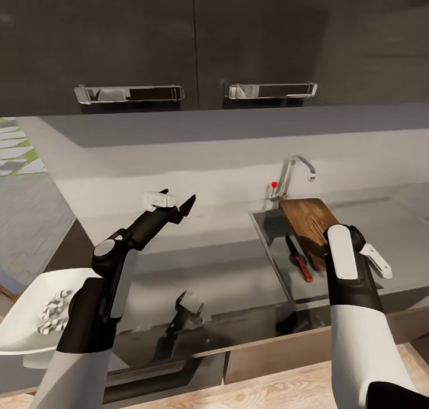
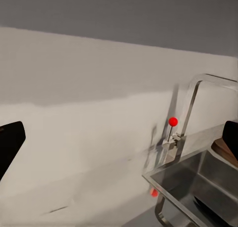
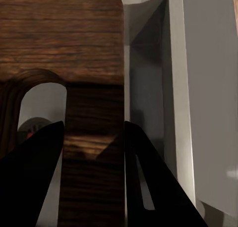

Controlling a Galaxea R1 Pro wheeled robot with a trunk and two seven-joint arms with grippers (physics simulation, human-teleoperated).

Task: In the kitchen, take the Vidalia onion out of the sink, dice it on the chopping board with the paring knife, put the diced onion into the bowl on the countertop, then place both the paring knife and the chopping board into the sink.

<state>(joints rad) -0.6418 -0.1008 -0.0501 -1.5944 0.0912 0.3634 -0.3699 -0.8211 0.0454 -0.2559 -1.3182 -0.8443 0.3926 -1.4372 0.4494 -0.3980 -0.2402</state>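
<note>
Right hand [image 3: 94,152] grips chopping board [image 1: 307,221], long axis tilted over sink [image 1: 271,230].

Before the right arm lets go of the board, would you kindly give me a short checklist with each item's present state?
1. Right pincer shut on the board at its slot end: ok.
2. Board fully inside the sink: not ok, its far end leans on the rim by the faucet.
3. Knife in the sink: ok.
4. Diced onion in the bowl: ok.
5. Left pincer open, raised over the countertop: ok.
6. Board clear of the knife: cannot tell.
</note>
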